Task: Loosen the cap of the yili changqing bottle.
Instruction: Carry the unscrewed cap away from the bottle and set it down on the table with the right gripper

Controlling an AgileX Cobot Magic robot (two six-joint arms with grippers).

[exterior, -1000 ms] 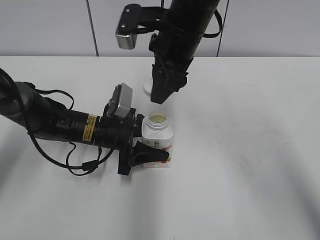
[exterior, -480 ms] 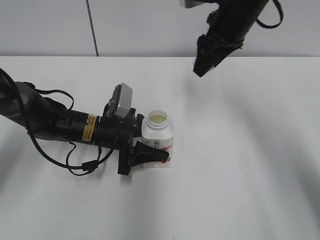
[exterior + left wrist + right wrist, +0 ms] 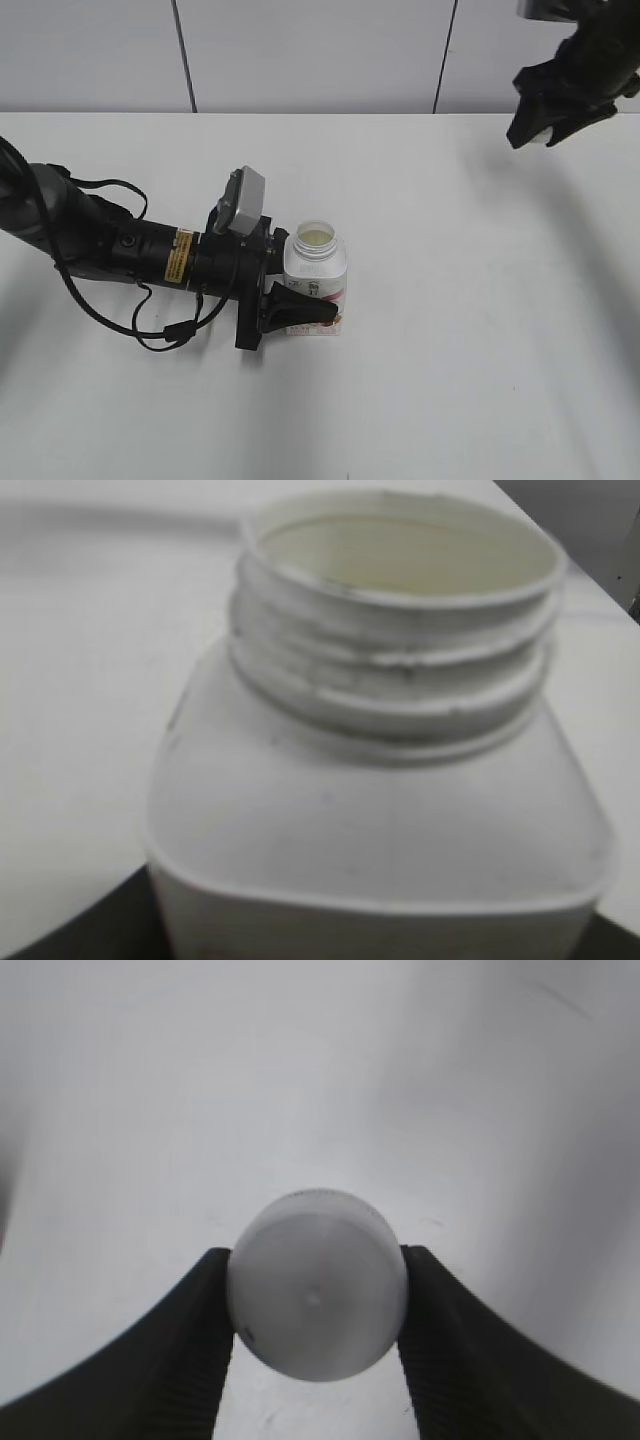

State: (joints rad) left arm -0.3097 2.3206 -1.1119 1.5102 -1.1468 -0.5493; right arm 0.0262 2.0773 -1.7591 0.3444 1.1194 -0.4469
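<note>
I see the cap (image 3: 316, 1298) pinched between my right hand's (image 3: 316, 1305) fingers, raised over the desk (image 3: 450, 300) at far right, well apart from the yili changqing bottle (image 3: 315, 275). My left hand (image 3: 300, 310) clamps that open-necked bottle upright.

The small squat white plastic bottle with the red-pink label band (image 3: 316, 277) has its lower front hidden behind the black left gripper (image 3: 300, 312) in the exterior view; in the left wrist view its body is cut off by the bottom edge and blurred, and the gripper itself shows only at the bottom corners; the black right gripper (image 3: 542, 122) sits high at the exterior view's right, its arm cut by the top and right edges, and the small round white plastic cap (image 3: 316, 1298) is too small to make out there; the right wrist view crops the fingers (image 3: 190, 1330) at the bottom edge.
</note>
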